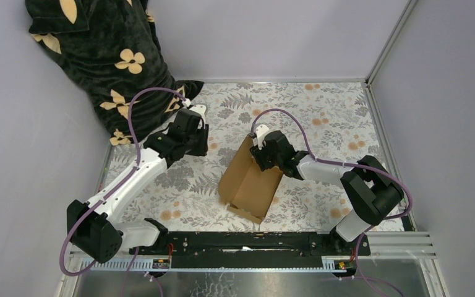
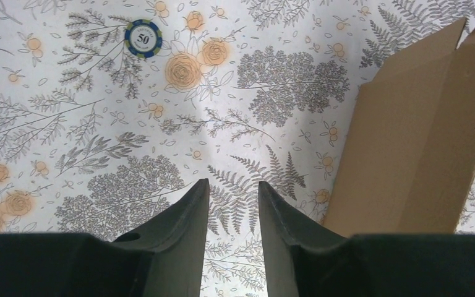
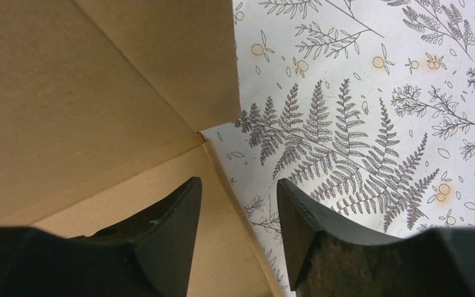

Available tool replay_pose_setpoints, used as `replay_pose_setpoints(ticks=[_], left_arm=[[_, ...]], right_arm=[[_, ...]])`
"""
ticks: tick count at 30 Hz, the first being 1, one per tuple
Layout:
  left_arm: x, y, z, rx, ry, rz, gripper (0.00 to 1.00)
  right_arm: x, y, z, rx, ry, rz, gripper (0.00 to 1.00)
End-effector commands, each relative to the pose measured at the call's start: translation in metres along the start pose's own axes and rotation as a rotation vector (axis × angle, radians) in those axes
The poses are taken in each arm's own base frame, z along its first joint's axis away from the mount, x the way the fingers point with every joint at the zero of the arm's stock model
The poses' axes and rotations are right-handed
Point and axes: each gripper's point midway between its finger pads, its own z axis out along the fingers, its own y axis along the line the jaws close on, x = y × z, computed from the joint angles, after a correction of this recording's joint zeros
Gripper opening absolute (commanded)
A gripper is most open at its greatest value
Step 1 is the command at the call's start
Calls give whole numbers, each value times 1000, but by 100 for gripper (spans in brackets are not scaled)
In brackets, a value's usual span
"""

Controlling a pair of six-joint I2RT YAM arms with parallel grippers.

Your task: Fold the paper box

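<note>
The paper box [image 1: 252, 180] sits part-folded on the bench [image 1: 328, 111], one wall raised. The right gripper [image 3: 238, 185] straddles its edge, jaws parted, apparently not pinching. The left gripper [image 2: 234, 185] hovers nearby, jaws apart, empty.

A blue-and-white chip [image 2: 143, 38] on the floral table cover [image 2: 68, 154] read "50"; nothing else was legible.
</note>
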Motion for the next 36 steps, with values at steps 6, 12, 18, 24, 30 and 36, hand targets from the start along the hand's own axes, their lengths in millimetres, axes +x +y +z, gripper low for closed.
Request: replay_pose_setpoints(ticks=[6, 12, 18, 24, 30, 36], left_arm=[[-3, -7, 7, 45, -14, -18, 42], [-4, -8, 8, 47, -14, -19, 42], [-3, -9, 9, 52, -7, -17, 41], [-3, -8, 10, 47, -4, -17, 41], [-3, -8, 11, 44, -4, -18, 41], [-2, -7, 12, 40, -1, -18, 41]], right_arm=[[-12, 0, 2, 2, -59, 28, 53], [-6, 5, 0, -23, -44, 31, 54], [-3, 5, 3, -21, -31, 32, 53], [4, 6, 6, -19, -6, 34, 50], [10, 9, 9, -12, 13, 36, 48], [10, 3, 10, 29, 27, 65, 38]])
